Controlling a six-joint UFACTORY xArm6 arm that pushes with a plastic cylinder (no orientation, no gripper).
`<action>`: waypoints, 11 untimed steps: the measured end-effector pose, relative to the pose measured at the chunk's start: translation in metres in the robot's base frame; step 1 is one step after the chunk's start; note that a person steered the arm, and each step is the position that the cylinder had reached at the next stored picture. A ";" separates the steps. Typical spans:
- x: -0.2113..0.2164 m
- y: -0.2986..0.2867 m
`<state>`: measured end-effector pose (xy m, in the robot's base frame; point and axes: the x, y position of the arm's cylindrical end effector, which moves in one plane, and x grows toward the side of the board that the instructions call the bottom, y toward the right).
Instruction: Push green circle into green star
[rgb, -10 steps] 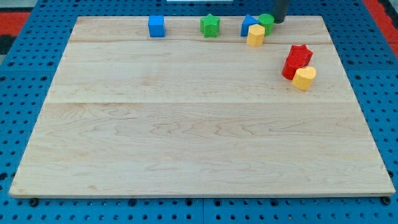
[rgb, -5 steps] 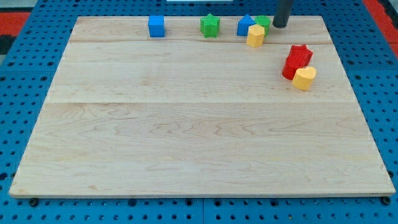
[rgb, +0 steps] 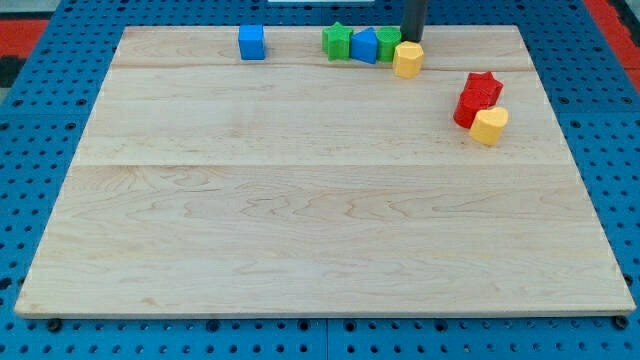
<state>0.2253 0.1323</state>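
The green circle (rgb: 389, 41) sits near the view's top edge of the board, pressed against a blue block (rgb: 365, 45) on its left. That blue block touches the green star (rgb: 338, 41) further left. My tip (rgb: 411, 38) is at the green circle's right side, touching or almost touching it. A yellow block (rgb: 407, 60) lies just below my tip and the green circle.
A blue cube (rgb: 251, 42) sits at the top, left of the green star. A red star (rgb: 484, 88), a red block (rgb: 467, 108) and a yellow heart (rgb: 489, 126) cluster at the right. The wooden board (rgb: 300, 200) lies on a blue pegboard.
My tip moved left along the top edge, pushing the green circle and the blue block left until the blue block met the green star. The yellow block shifted slightly left.
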 end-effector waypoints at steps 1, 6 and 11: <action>0.019 0.006; 0.001 -0.048; -0.014 -0.099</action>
